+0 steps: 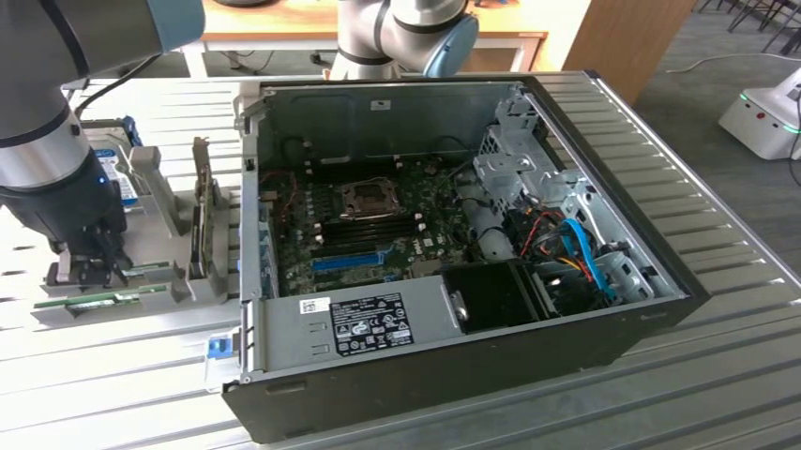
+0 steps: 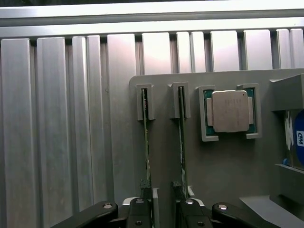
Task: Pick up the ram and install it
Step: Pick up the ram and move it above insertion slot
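So in the exterior view the gripper (image 1: 97, 274) sits low over the grey holder (image 1: 175, 286), off to the exterior view's left of the open PC case (image 1: 375, 323). Jaws are only partly open and there's nothing in them. There's a green ram stick (image 1: 88, 302) on edge right under the fingertips, and the black memory slots (image 1: 375, 230) it's meant for are well apart from the jaws, inside the case. The wrist view is the fiddly bit: two sticks stand edge-on in their own holder slots, the ram stick (image 2: 146, 137) by the holder's outer edge and a second stick (image 2: 182, 142) on the side nearer the CPU (image 2: 230, 111). Each stick runs straight ahead from one of the fingertips (image 2: 142, 209), and the bare strip between the sticks is what lies between the jaws. So honestly I can't tell which stick it's lined up on; right now it looks centred on neither. If it were me, I'd get one stick dead centre between the pads first, with the neighbour fully outside the jaws. Then I'd close on the flat faces rather than the chips' edges, and keep the wrist square to the board so it comes out of its slots without twisting. These things are thin and tall, so I reckon a skewed grip would let it tilt.
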You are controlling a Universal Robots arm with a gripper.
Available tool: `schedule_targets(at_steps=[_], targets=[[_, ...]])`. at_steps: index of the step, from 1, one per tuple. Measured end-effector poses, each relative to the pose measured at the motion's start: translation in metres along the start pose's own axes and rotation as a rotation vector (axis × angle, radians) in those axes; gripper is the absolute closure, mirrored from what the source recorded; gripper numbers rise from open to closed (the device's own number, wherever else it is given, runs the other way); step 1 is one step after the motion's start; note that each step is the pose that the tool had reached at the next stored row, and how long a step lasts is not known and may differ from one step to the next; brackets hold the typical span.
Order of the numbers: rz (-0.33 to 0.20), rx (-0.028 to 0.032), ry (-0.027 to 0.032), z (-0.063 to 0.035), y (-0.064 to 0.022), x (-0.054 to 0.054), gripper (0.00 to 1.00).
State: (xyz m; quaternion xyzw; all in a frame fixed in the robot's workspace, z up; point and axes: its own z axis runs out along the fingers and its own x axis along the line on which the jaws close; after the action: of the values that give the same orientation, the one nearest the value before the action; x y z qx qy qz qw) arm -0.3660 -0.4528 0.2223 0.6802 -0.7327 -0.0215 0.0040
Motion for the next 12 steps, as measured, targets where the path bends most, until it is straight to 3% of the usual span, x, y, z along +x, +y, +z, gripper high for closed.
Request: schedule_targets(at_steps=[12], targets=[[0.0, 0.0, -0.0001, 0.0026, -0.0001, 0.0006, 0.7]])
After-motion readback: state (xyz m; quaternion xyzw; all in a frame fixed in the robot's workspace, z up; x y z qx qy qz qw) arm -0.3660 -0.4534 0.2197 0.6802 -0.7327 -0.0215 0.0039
